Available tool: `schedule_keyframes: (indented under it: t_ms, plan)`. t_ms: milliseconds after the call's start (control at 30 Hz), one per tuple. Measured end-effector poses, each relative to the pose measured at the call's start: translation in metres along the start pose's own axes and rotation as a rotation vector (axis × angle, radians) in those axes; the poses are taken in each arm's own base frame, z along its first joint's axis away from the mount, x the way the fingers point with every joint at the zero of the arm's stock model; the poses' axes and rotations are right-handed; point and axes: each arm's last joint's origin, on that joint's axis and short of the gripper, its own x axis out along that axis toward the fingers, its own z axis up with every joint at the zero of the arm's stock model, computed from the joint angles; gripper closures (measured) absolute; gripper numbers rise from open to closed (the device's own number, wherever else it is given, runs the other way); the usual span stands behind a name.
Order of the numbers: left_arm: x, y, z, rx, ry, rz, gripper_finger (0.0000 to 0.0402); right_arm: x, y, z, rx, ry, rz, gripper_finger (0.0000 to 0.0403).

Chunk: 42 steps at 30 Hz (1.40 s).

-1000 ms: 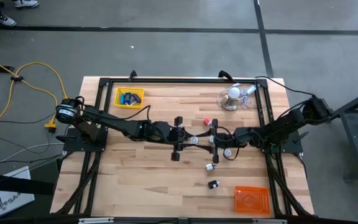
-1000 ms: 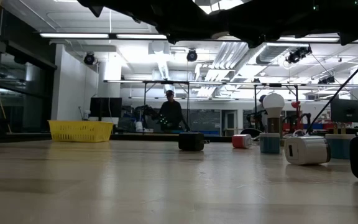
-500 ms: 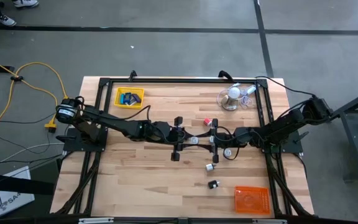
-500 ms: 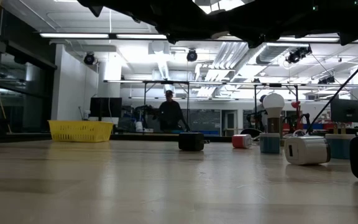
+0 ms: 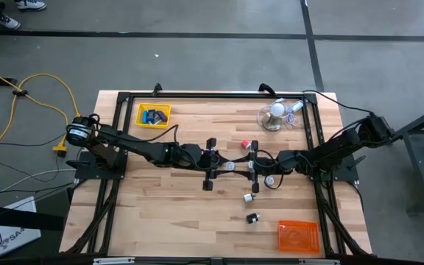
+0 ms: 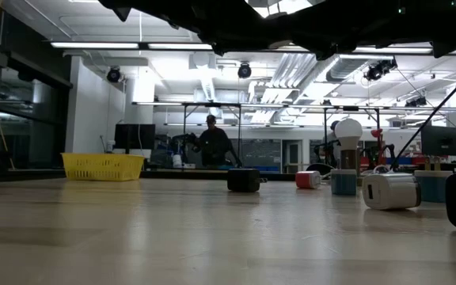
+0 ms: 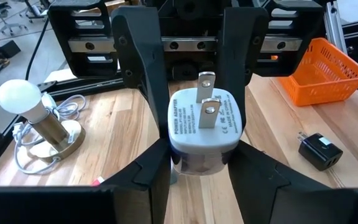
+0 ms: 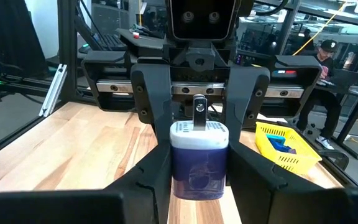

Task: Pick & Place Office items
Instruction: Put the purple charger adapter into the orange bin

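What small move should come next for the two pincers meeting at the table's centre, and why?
Probably the left pincer should open and back off: it and the right pincer both grip the same white two-pronged plug-in charger, and the right could then carry it toward the orange mesh tray.

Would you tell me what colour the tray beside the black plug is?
Orange tray, seen best in the left wrist view, near the black plug.
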Motion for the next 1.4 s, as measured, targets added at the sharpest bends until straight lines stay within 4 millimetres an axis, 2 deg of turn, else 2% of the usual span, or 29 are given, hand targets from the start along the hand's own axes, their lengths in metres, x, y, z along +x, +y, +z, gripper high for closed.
schedule_keyframes:
  t_ms: [633, 1133, 1400]
  plan:
    - [0.0, 0.0, 0.0, -0.026, -0.003, -0.02, 0.0162, 0.0, 0.0, 0.0, -0.005, -0.001, 0.012, 0.0282]
    - [-0.001, -0.008, 0.001, -0.019, -0.006, -0.052, 0.0159, -0.001, 0.001, 0.001, -0.005, 0.001, 0.009, 0.0282]
    - [-0.001, -0.008, 0.001, -0.019, -0.002, -0.044, 0.0159, -0.006, 0.011, 0.005, -0.029, 0.003, 0.002, 0.0282]
